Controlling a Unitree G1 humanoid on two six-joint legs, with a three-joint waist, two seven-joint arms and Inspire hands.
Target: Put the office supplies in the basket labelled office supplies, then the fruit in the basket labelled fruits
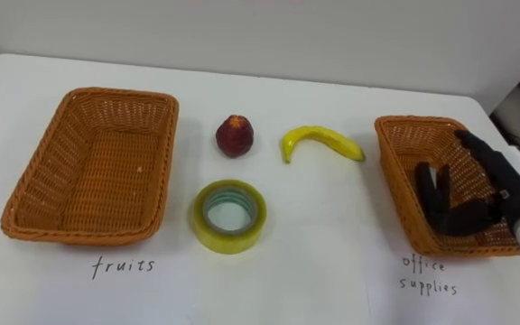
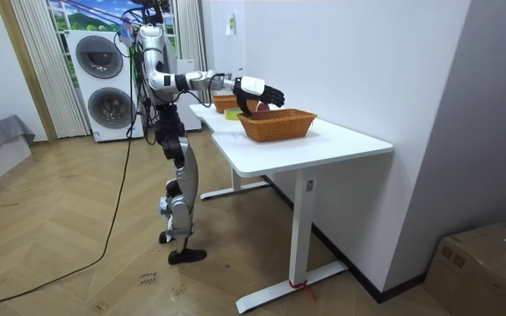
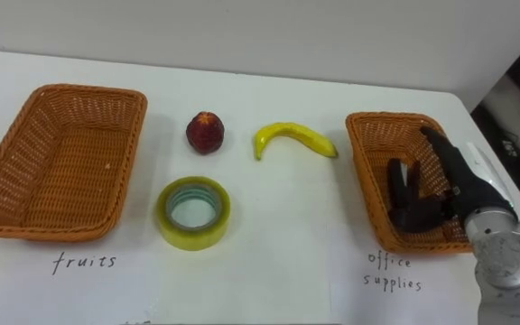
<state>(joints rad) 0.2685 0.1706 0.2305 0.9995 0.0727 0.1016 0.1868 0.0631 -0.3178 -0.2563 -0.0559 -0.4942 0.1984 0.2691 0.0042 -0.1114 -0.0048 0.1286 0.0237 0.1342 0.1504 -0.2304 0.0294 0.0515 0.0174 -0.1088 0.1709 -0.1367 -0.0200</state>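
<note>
The fingers (image 1: 427, 185) of the right hand (image 1: 493, 185) are spread and nearly straight, thumb held out to the side, and I see nothing in them.

In the left eye view that hand sits at 3 o'clock, over the inside of the office basket (image 1: 394, 167). The fruit basket (image 1: 34, 194) lies at 9 o'clock and is empty. Between the two baskets, three things rest on the white counter (image 1: 332, 244). The tape roll (image 1: 260, 217) lies flat just below centre. The red fruit (image 1: 234, 135) is at 12 o'clock from it, near but apart. The banana (image 1: 321, 141) is at about 2 o'clock from the roll, its near tip close to the office basket's rim but not touching it.

In the right eye view I also read handwritten labels (image 3: 85, 263) on the counter, one at 6 o'clock of each basket.

In the room view the robot stands upright on the wooden floor at the counter's long left side, right arm stretched forward with the hand above the nearer basket's rim. A stacked washer (image 2: 104, 75) stands behind it, at 10 o'clock.
</note>
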